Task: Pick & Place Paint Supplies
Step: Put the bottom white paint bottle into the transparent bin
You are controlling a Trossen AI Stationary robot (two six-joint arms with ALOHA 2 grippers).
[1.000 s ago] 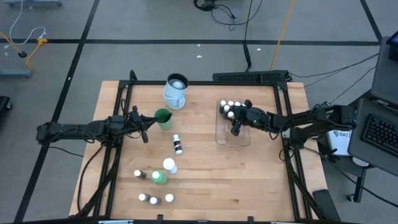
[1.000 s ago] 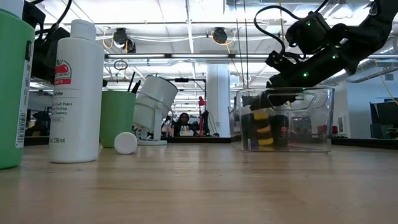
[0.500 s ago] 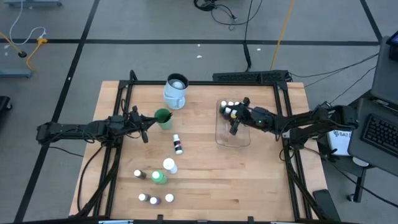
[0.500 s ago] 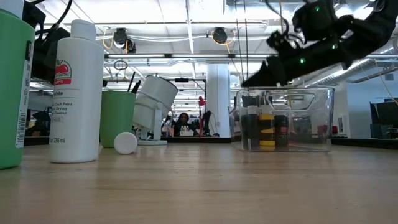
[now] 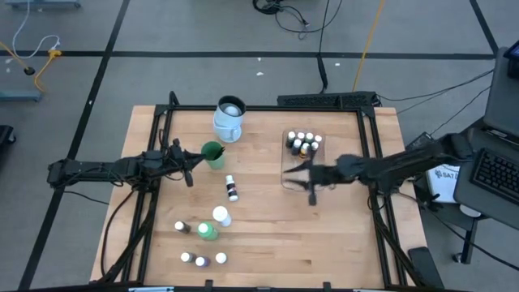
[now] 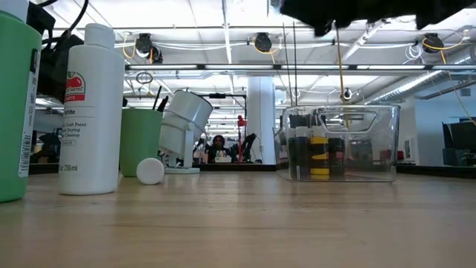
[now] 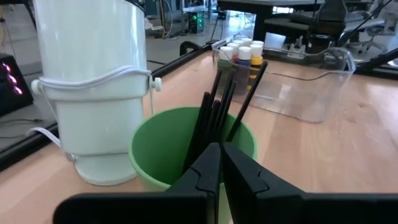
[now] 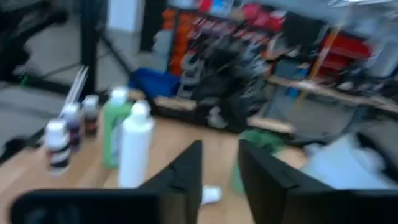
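the right gripper (image 5: 310, 174) hangs over the near-left corner of the clear tub (image 5: 318, 180). its fingers (image 8: 186, 168) stand apart with nothing between them. every loose supply lies on the far side of the tub from this arm, out toward the left arm.

nearest that corner is a single tiny bottle (image 5: 232, 187). i cannot tell whether it stands or lies, so i cannot give its long axis. beyond it, farther from the tub and toward the desk (image 5: 268, 235) front, a tall white bottle (image 5: 220, 215) and a green bottle (image 5: 208, 231) stand upright side by side, so i judge a grip from the side would suit them.

the left gripper (image 5: 188, 165) sits well away from the tub, just beside the green cup (image 7: 186, 134). its fingers (image 7: 208, 168) are pressed together and hold nothing. by my reading it is the nearer arm to that tiny bottle, though the right one looks to be the arm at work.

counted:
- about seven white caps among the bottles in the tub (image 5: 303, 143), packed at its far-left end
- five tiny bottles loose on the desk: the one nearest the tub, a single tiny bottle (image 5: 180, 227) beside the green bottle, and a row of three (image 5: 202, 259) farthest from the tub
- two larger bottles, one white and one green
- roughly four dark-handled brushes (image 7: 217, 102) leaning in the green cup
- one white mug (image 5: 229, 118), behind the cup
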